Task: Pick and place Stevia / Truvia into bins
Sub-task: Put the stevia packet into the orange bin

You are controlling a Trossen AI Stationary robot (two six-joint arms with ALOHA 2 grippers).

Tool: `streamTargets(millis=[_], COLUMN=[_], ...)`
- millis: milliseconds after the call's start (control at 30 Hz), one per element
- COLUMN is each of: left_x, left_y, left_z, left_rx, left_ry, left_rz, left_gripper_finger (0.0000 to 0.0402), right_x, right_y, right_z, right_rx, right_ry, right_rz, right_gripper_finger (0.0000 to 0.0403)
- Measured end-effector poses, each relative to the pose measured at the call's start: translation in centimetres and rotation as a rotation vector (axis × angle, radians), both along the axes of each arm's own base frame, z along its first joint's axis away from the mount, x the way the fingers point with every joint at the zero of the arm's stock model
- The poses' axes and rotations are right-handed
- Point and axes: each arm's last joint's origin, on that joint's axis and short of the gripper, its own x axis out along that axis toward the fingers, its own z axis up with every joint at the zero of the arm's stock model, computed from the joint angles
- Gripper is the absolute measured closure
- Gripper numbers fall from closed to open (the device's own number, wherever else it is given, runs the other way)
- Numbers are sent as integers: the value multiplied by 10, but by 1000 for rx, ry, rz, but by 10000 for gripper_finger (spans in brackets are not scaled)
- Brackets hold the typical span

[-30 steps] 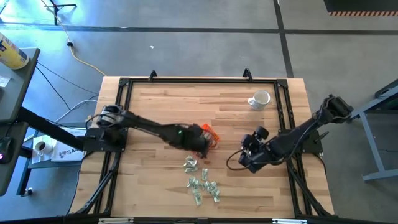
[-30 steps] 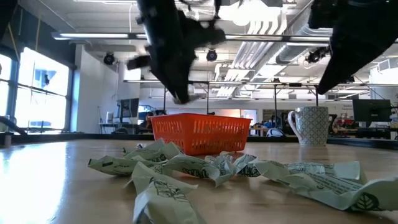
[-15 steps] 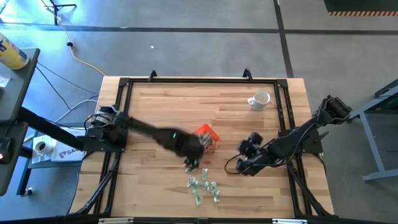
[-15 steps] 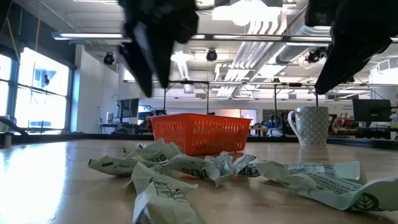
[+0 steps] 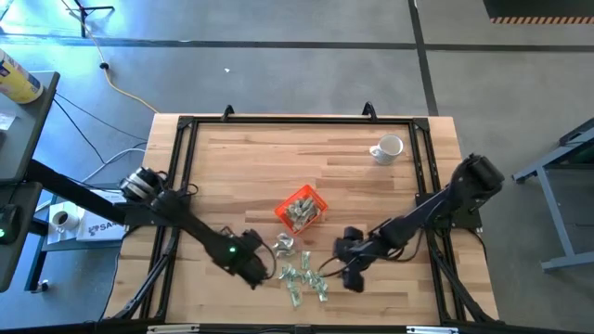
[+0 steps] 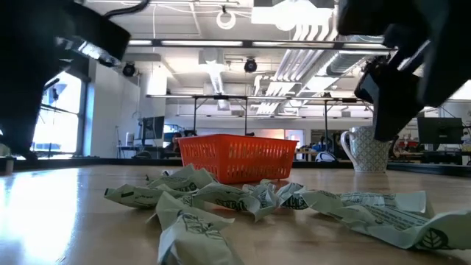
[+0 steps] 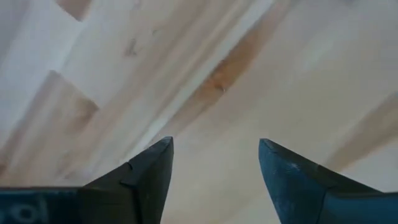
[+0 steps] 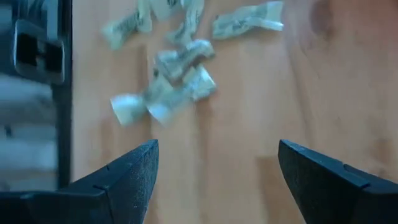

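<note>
The orange bin (image 5: 300, 209) stands mid-table with several Stevia sachets in it; the low view shows its meshed wall (image 6: 238, 156). More pale green and white sachets (image 5: 303, 277) lie loose on the wood near the front edge (image 6: 257, 199). My left gripper (image 5: 263, 275) hangs open just left of this pile, with only bare wood between its fingers (image 7: 214, 155). My right gripper (image 5: 330, 263) is open just right of the pile and points at the sachets (image 8: 180, 62) ahead of it.
A white mug (image 5: 388, 148) stands at the far right of the table, also in the low view (image 6: 366, 149). A black frame rail (image 5: 297, 119) runs around the tabletop. Bare wood lies between the bin and the far edge.
My left gripper has left the spot over the bin and swung toward the table's near edge and left, down beside the loose pile. My right gripper has moved left and toward the near edge, closer to the pile. The bin's contents now show.
</note>
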Motion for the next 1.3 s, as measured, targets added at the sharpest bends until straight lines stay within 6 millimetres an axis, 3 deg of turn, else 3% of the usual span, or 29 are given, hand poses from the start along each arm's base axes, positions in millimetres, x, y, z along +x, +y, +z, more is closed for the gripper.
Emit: streamTargets(millis=[200, 367, 533, 767, 933, 1167, 1300], left_x=[-37, -62, -73, -72, -73, -73, -73], left_y=[15, 27, 37, 36, 36, 37, 37], left_z=[-9, -14, -19, -19, -19, -19, -19], left_rx=[-60, -72, -45, -46, -40, -37, -36], left_ry=[-199, -326, -329, -339, -336, -332, -332], left_rz=[-1, -9, -59, -99, -117, -119, -119], left_gripper_finger=[147, 160, 172, 179, 180, 181, 181], right_x=[40, 55, 67, 66, 67, 72, 76], right_y=[27, 53, 71, 69, 68, 66, 60], right_z=[7, 0, -8, -24, -23, -38, -37], right_rx=[-37, -57, -61, -111, -101, -87, -79], right_ry=[76, 182, 198, 294, 304, 354, 356], right_rz=[-275, -385, -434, -491, -474, -488, -504], right_gripper_finger=[89, 112, 149, 198, 204, 206, 238])
